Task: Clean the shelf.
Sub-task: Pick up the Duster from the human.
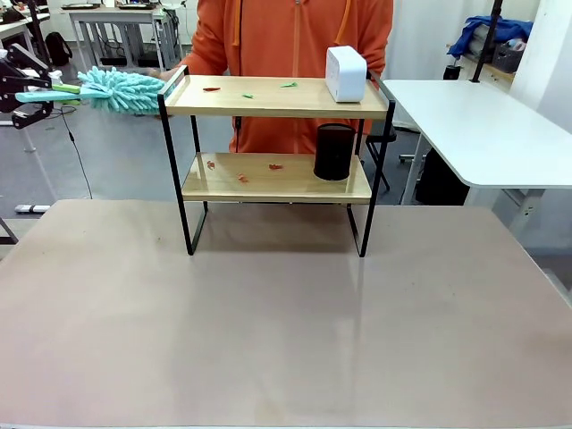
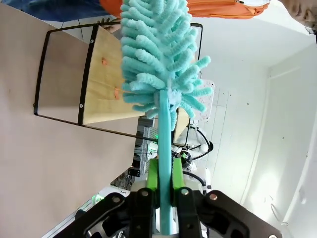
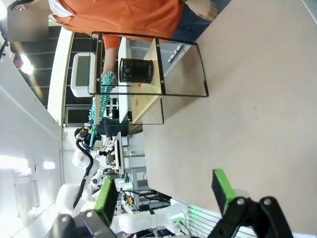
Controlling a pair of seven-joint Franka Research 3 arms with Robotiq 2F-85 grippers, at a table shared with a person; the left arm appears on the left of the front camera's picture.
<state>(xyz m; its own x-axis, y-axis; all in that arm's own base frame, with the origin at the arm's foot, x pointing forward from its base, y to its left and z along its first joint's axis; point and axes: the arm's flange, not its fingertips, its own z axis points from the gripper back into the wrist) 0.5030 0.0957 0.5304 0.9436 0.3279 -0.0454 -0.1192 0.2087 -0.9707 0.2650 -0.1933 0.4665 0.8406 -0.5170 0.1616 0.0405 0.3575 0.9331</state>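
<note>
Since the left gripper (image 2: 165, 168) is clamped on the flat handle of the fluffy teal microfibre duster (image 1: 121, 89), whose head hangs just off the left rail at top-board height, the step in hand looks to be sweeping the upper board of the shelf (image 1: 268, 105). This is a two-tier rack of light wooden boards in a thin black metal frame, and it stands on the far half of the brownish table (image 1: 286, 322) with a person in an orange top close behind.

A good stroke would likely clear the raised rail first. It would then drag flat along the board, carrying the small red scrap (image 1: 211, 88) and green scraps (image 1: 288, 85) toward an open edge and stopping short of the white rounded box (image 1: 345, 73) at the right end.

More red scraps (image 1: 241, 177) lie on the lower board beside the black mesh cylindrical cup (image 1: 334, 150); whether anything sits inside it cannot be told. The right gripper (image 3: 166, 191) hangs empty, its jaws wide apart.
</note>
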